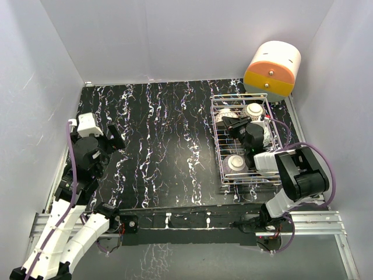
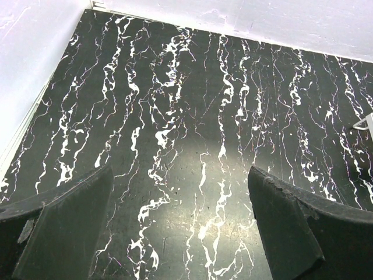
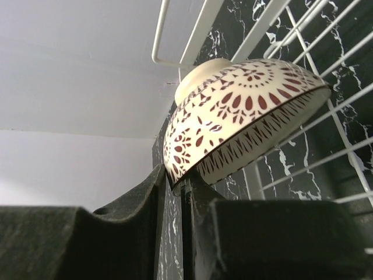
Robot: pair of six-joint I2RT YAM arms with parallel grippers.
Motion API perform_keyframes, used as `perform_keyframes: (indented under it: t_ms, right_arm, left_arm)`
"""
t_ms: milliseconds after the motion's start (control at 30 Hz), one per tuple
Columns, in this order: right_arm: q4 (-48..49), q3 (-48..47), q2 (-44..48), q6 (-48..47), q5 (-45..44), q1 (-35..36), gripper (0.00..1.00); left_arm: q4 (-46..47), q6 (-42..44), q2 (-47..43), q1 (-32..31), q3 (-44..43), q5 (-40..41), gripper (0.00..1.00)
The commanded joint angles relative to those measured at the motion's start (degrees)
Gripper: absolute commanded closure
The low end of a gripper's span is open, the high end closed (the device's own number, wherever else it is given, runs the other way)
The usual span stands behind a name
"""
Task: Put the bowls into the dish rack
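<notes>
Top view: the dish rack [image 1: 219,146] stands at the right of the black, white-veined table [image 1: 163,146]. An orange-and-cream cylinder [image 1: 272,69] sits just beyond its far end, and white walls close three sides. My right arm reaches in over the rack's right side and covers its middle. A far bowl [image 1: 253,110] and a near bowl [image 1: 236,164] lie in the rack on either side of the arm, pale undersides and foot rings up.

Right wrist view: the right gripper [image 3: 185,182] is pinched closed on the rim of the held bowl [image 3: 245,111], which is cream with a dark red pattern. The rim edge sits in the narrow slit between the two dark fingers [image 3: 140,198]. The bowl tilts, foot ring up and away, with the rack's wires close behind and beside it.

Left wrist view: the left gripper [image 2: 180,221] hangs over bare table, well apart from the rack, its fingers spread wide and holding nothing.
</notes>
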State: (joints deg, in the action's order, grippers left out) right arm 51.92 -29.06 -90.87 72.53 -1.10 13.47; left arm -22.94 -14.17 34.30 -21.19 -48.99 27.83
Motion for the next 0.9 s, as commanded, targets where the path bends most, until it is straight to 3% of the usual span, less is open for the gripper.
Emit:
perform_keyframes:
  t_ms: [0,300,867]
  right_arm:
    - [-6.4,2.2,2.5,-1.5,-2.0,-1.1,0.83]
    - [-13.9,3.9,7.7,-2.3,-3.0,-1.5,0.78]
    - [-31.4,-0.1,13.9,-4.8,-4.3,-1.7,0.57]
  left_arm:
    - [0.5,-0.5,-0.7,-0.3,0.2,-0.4,0.03]
    - [0.4,-0.9,-1.4,-0.3,0.5,-0.7,0.03]
    - [0.5,-1.8,-2.8,-0.3,1.7,-0.9,0.03]
